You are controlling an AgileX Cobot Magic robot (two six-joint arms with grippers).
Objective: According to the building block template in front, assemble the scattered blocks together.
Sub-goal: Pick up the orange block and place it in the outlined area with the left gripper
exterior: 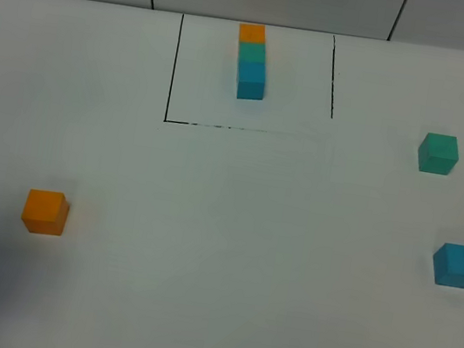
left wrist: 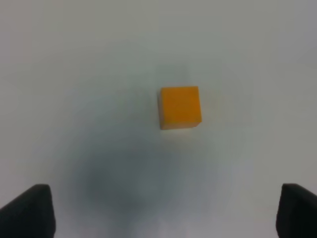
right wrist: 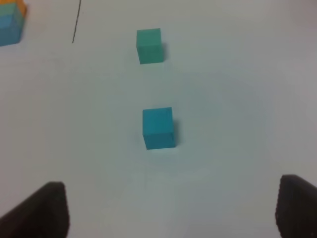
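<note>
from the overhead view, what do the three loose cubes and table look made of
Orange cube, teal-green cube, blue cube: matte solid colour, no glare or grain; painted wood, plastic or foam, cannot tell which. Table: smooth, dull white, perhaps laminate or paper.

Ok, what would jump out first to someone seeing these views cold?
The template row, orange-green-blue, inside the black outline at the far middle. Then three loose cubes far apart: the orange cube alone at left, the green cube and blue cube at right.
</note>
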